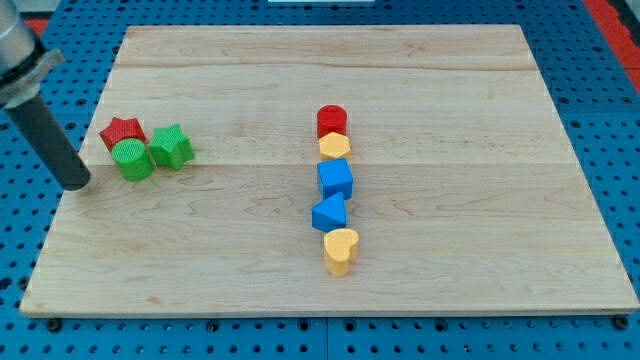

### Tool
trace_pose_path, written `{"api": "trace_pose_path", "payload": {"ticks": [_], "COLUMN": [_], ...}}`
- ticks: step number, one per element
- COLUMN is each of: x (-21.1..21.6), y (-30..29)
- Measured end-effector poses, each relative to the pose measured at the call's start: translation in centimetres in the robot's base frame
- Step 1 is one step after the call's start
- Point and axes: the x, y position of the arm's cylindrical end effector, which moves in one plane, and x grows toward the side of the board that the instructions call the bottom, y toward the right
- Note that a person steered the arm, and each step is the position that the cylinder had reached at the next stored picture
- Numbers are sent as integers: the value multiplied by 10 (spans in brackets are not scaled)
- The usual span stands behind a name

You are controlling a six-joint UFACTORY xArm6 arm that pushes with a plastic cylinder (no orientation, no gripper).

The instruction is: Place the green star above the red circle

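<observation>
The green star lies at the board's left, touching a green circle on its left. A red star sits just above the green circle. The red circle is at the top of a column of blocks in the board's middle, well to the right of the green star. My tip rests at the board's left edge, to the left of and slightly below the green circle, apart from it.
Below the red circle, in one column, come a yellow block, a blue cube, a blue triangle and a yellow heart. The wooden board lies on a blue perforated table.
</observation>
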Motion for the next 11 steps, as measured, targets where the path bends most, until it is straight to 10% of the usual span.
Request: {"api": "trace_pose_path", "payload": {"ticks": [11], "x": [-149], "y": [236]}}
